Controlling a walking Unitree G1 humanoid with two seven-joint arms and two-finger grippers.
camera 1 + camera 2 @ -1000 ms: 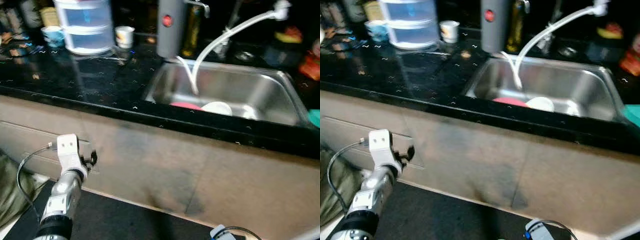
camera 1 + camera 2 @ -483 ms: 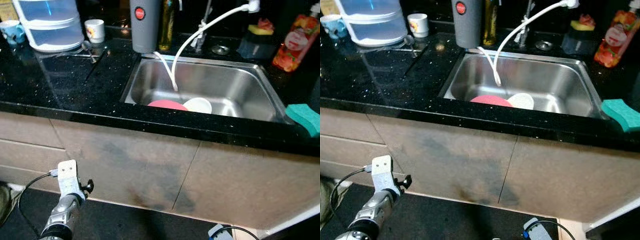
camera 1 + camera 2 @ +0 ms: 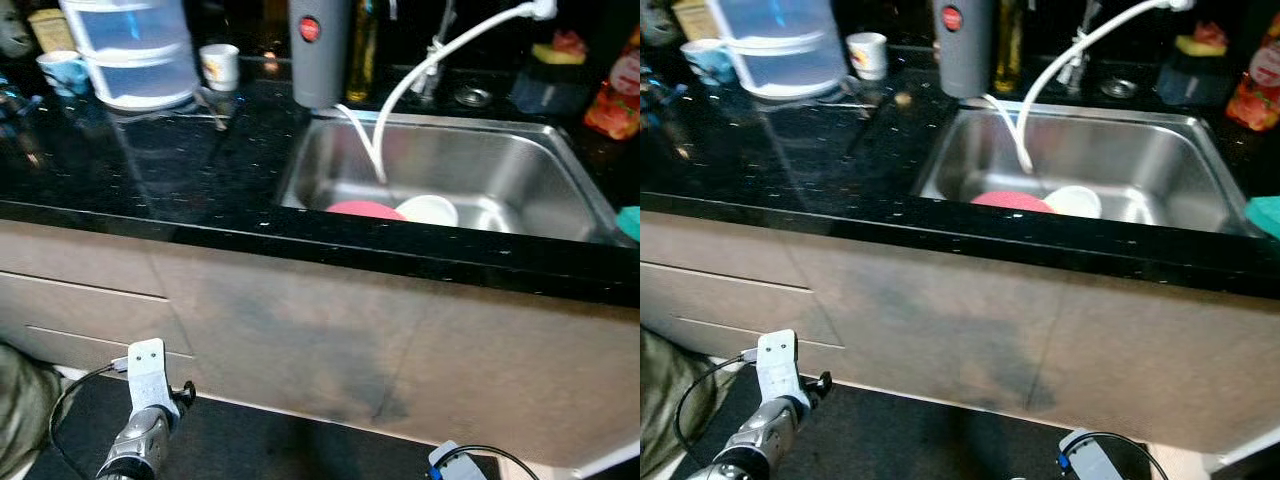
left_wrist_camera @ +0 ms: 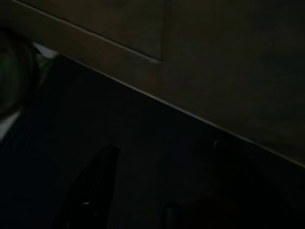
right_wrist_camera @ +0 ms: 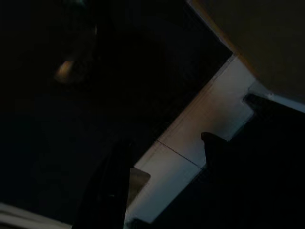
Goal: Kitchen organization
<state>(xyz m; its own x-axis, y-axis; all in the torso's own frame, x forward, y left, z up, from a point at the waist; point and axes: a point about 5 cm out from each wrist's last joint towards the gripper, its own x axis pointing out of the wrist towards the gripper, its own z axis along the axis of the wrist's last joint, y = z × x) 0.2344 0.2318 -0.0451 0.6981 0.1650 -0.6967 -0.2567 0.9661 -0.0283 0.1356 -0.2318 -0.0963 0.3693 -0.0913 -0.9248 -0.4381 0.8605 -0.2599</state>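
Low before the cabinet front, the left gripper is being lowered over dark floor — fingers spread apart, nothing between them. Right gripper is likewise being held open, hanging empty. Well above both, a pink plate and white bowl are lying in the sink — touching, under the white hose.

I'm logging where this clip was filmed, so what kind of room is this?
A home kitchen, most likely. A steel sink set in a black counter holds a pink plate and a white bowl, with a hose from the tap hanging into it, and cabinet fronts below.
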